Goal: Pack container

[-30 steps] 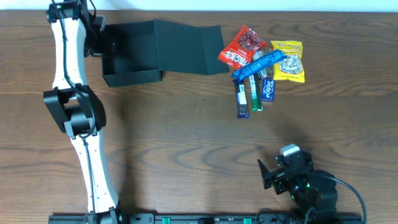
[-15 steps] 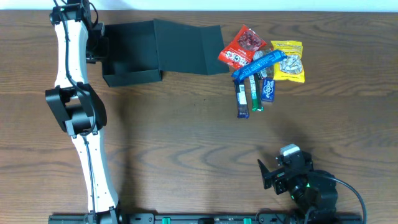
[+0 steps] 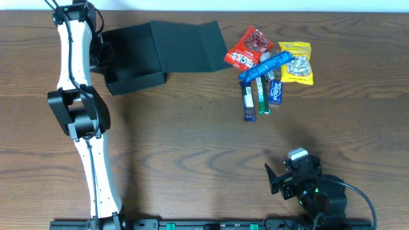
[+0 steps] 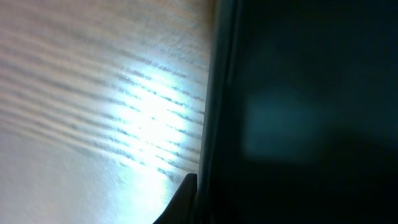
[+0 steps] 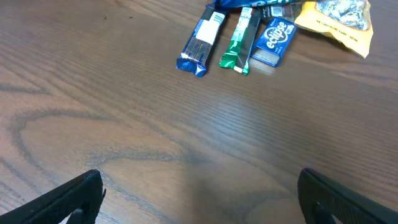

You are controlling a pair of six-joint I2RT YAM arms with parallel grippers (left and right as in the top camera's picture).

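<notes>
The container (image 3: 160, 51) is a dark box lying open at the back left of the table, its flap lid folded out to the right. My left gripper (image 3: 102, 55) is at the box's left wall and shut on it. In the left wrist view the dark container (image 4: 298, 112) fills the right half, with one of my fingers (image 4: 183, 200) pressed against its outer side. My right gripper (image 3: 282, 179) stands open near the front right, over bare table, with nothing between its fingers (image 5: 68, 199).
A pile of snacks lies at the back right: a red packet (image 3: 250, 48), a yellow packet (image 3: 297, 62), a long blue packet (image 3: 267, 66), a blue bar (image 5: 201, 42), a green bar (image 5: 241, 38) and a gum pack (image 5: 277, 41).
My left gripper has closed on the container's left wall. The box has turned slightly and its lid has shifted left. The right arm has not moved.
</notes>
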